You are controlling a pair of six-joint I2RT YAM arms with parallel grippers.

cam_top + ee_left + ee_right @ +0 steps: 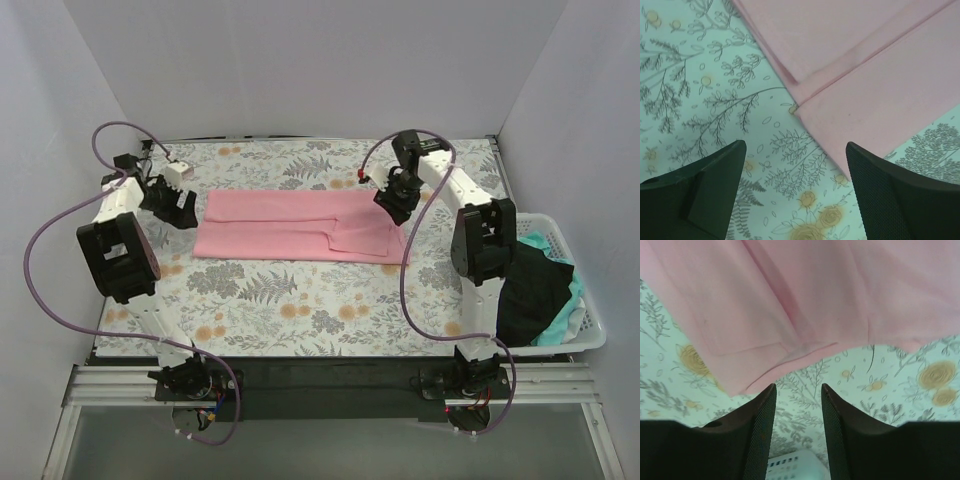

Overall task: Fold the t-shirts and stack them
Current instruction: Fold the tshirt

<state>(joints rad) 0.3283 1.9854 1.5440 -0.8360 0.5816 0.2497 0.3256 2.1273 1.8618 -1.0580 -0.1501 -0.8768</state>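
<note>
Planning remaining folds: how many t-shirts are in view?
3. A pink one lies on the floral sheet; a black one and a mint-green one sit in the basket at right. More may be hidden beneath.

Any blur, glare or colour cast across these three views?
Top external: sharp, even light, only soft shadows on the floral sheet. Left wrist: crisp, but the sheet looks greenish. Right wrist: softest, with the pink t-shirt folds slightly blurred and the white basket at the bottom edge out of focus.
</note>
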